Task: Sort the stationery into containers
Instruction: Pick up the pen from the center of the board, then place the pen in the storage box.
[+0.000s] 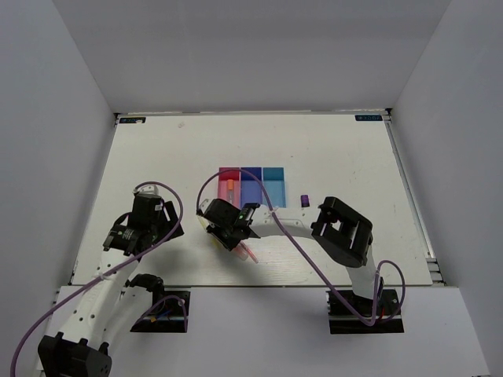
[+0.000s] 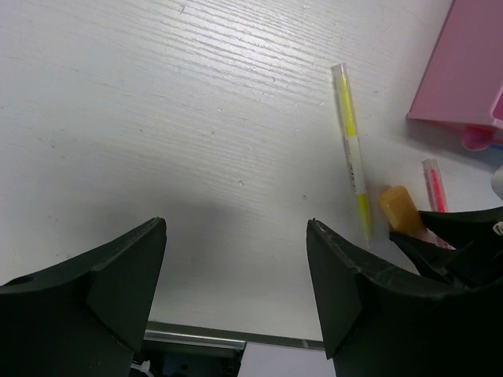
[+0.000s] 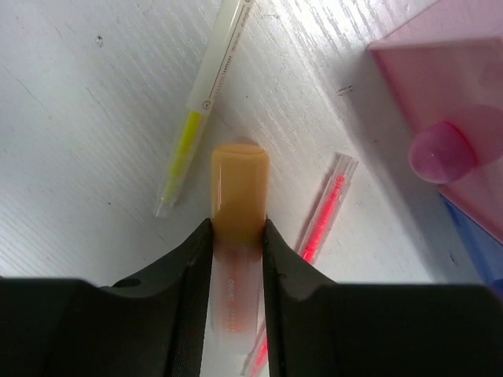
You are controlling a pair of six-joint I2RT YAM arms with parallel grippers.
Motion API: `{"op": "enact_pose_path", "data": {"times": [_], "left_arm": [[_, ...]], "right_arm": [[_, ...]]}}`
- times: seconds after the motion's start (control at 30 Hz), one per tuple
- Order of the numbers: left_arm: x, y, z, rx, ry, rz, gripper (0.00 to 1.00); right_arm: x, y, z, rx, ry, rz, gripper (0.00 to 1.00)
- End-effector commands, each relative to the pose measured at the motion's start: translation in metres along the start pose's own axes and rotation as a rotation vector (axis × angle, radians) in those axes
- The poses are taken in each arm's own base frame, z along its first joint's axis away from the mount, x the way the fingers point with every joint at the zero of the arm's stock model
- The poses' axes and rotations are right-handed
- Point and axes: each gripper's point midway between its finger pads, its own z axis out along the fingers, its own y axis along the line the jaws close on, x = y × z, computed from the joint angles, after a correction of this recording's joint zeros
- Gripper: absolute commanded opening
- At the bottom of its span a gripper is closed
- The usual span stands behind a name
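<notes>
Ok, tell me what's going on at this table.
Two robot arms are sorting pens into three joined bins. The right tool is clamped on the orange-pink highlighter, low at the table between the yellow pen and the pink-red pen. The left tool hangs open beside them, holding nothing. The pink bin has an orange item in it. The dark blue bin and light blue bin look empty from above. A purple marker lies right of the bins.

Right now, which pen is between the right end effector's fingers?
The stubby orange-capped highlighter; the thin yellow pen and thin pink-red pen lie free beside it.
</notes>
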Motion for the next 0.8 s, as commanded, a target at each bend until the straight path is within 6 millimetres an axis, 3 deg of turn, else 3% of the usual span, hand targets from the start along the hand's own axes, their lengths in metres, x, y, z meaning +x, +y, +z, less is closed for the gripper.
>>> {"op": "enact_pose_path", "data": {"times": [0.0, 0.1, 0.13, 0.17, 0.27, 0.3, 0.4, 0.5, 0.53, 0.77], "left_arm": [[0.000, -0.002, 0.002, 0.010, -0.001, -0.019, 0.82], [0.003, -0.005, 0.002, 0.021, 0.020, -0.023, 0.80], [0.004, -0.005, 0.003, 0.021, 0.028, -0.028, 0.80], [0.003, -0.009, 0.003, 0.037, 0.029, -0.043, 0.79], [0.007, -0.014, 0.005, 0.059, 0.047, -0.056, 0.78], [0.010, -0.014, 0.006, 0.062, 0.061, -0.061, 0.78], [0.011, -0.020, 0.007, 0.085, 0.069, -0.082, 0.78], [0.014, -0.024, 0.010, 0.101, 0.083, -0.097, 0.77], [0.015, -0.024, 0.010, 0.100, 0.092, -0.104, 0.77], [0.021, -0.034, 0.018, 0.128, 0.132, -0.155, 0.73]], "right_arm": [[0.046, -0.006, 0.011, 0.018, 0.140, -0.012, 0.10], [0.014, -0.002, -0.017, -0.009, 0.065, -0.023, 0.02], [0.005, -0.003, -0.028, -0.009, 0.040, -0.031, 0.02], [-0.017, -0.001, -0.044, -0.022, -0.021, -0.033, 0.02], [-0.036, -0.005, -0.071, -0.022, -0.065, -0.034, 0.02], [-0.055, -0.007, -0.084, -0.013, -0.111, -0.032, 0.00], [-0.086, -0.019, -0.109, 0.019, -0.194, -0.009, 0.00], [-0.108, -0.036, -0.121, 0.052, -0.248, 0.041, 0.00], [-0.123, -0.047, -0.128, 0.075, -0.289, 0.082, 0.00], [-0.166, -0.121, -0.135, 0.293, -0.452, 0.305, 0.00]]}}
